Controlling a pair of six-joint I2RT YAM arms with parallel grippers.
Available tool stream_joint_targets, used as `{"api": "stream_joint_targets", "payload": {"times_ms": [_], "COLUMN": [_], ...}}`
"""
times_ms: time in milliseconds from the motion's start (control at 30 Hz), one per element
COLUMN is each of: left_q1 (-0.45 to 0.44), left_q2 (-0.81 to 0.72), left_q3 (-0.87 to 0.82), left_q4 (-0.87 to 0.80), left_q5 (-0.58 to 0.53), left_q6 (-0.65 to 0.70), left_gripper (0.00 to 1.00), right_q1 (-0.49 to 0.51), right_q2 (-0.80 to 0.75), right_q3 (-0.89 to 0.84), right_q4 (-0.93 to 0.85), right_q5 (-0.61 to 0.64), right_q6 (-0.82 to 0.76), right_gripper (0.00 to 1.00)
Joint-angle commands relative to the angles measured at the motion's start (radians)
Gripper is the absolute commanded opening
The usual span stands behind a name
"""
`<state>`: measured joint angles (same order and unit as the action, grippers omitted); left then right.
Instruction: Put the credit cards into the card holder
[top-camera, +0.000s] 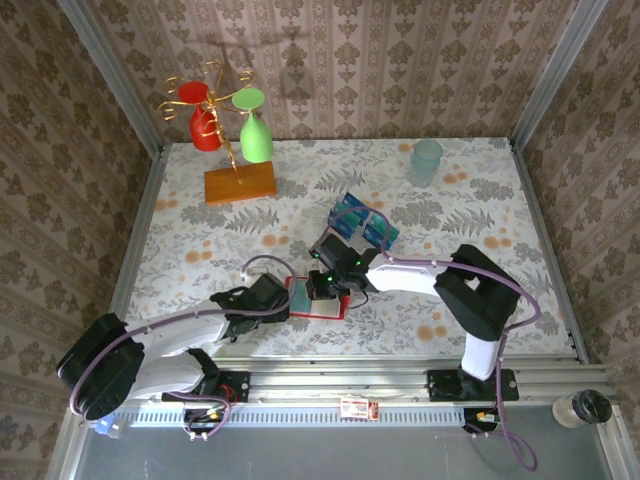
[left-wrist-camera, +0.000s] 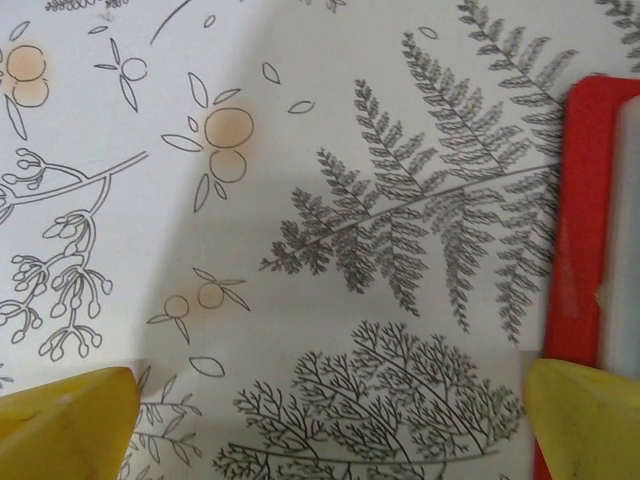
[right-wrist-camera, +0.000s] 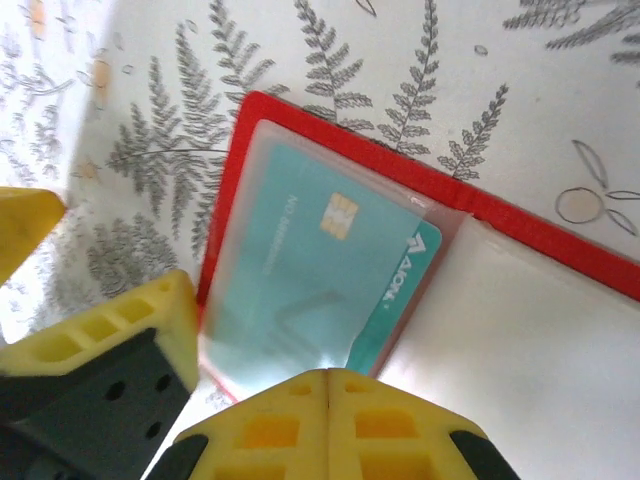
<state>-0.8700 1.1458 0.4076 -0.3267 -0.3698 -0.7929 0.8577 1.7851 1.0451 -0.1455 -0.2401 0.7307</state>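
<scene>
Clearance is tight up front — left gripper (top-camera: 268, 298), jaws wide apart, has one fingertip (left-wrist-camera: 585, 420) at the edge of the red card holder (top-camera: 299, 301), right gripper (top-camera: 325, 287) pinched together over it. Holder lies open, teal card (right-wrist-camera: 330, 260) in its clear pocket. Just behind: blue cards (top-camera: 362, 220) in a clear rack (top-camera: 345, 226). Far side — glass stand (top-camera: 238, 183) and cup (top-camera: 427, 160), well apart, open tabletop (top-camera: 470, 225) between.

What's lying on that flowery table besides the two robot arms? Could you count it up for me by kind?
Cups: 3 (red cup, green cup, pale clear cup)
Cup stand: 1
Clear rack: 1, its blue cards too small to count
Red card holder: 1
Teal card, inside the holder: 1
Total: 7, the rack's cards left out
</scene>
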Motion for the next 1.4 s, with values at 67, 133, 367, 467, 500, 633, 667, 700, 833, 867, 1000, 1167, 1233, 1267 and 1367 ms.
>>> {"api": "stream_joint_targets", "payload": {"times_ms": [67,133,367,467,500,633,667,700,833,867,1000,1167,1233,1267,1367], "left_q1": [0.023,0.054,0.136,0.137,0.138,0.138,0.138,0.138,0.137,0.137,0.138,0.138,0.137,0.137,0.136], "left_q2": [-0.071,-0.075,-0.014,0.026,0.037,0.079,0.086,0.091,0.106,0.108,0.115,0.125,0.127,0.127,0.126], "left_q3": [0.03,0.038,0.064,0.072,0.073,0.07,0.068,0.066,0.056,0.054,0.047,0.04,0.036,0.035,0.03], "left_q4": [-0.086,-0.091,-0.067,-0.055,-0.049,-0.029,-0.024,-0.02,-0.003,0.001,0.014,0.027,0.037,0.039,0.048], "left_q5": [-0.041,-0.041,0.011,0.019,0.023,0.035,0.038,0.041,0.052,0.052,0.06,0.067,0.071,0.074,0.08], "left_q6": [-0.001,0.014,0.06,0.064,0.065,0.067,0.067,0.065,0.065,0.065,0.063,0.062,0.061,0.058,0.057], "left_gripper": [1.0,1.0,1.0,1.0,1.0,1.0,1.0,1.0,1.0,1.0,1.0,1.0,1.0,1.0,1.0], "right_q1": [-0.011,-0.012,-0.012,-0.012,-0.011,-0.011,-0.011,-0.011,-0.012,-0.011,-0.012,-0.012,-0.011,-0.012,-0.012], "right_q2": [-0.043,-0.031,0.022,0.038,0.043,0.057,0.062,0.067,0.091,0.096,0.126,0.142,0.143,0.143,0.139], "right_q3": [-0.013,-0.01,0.009,0.018,0.019,0.029,0.033,0.036,0.054,0.059,0.082,0.096,0.101,0.103,0.105], "right_q4": [-0.054,-0.049,-0.037,-0.038,-0.039,-0.038,-0.04,-0.04,-0.043,-0.044,-0.05,-0.051,-0.053,-0.055,-0.06], "right_q5": [0.039,0.038,0.026,0.022,0.022,0.019,0.018,0.018,0.008,0.006,-0.009,-0.021,-0.021,-0.022,-0.021], "right_q6": [-0.031,-0.031,-0.027,-0.028,-0.029,-0.032,-0.033,-0.032,-0.034,-0.036,-0.037,-0.035,-0.036,-0.036,-0.031], "right_gripper": [0.03,0.03,0.02,0.01,0.01,0.01,0.01,0.01,0.0,0.01,0.0,0.0,0.0,0.0,0.0]}}
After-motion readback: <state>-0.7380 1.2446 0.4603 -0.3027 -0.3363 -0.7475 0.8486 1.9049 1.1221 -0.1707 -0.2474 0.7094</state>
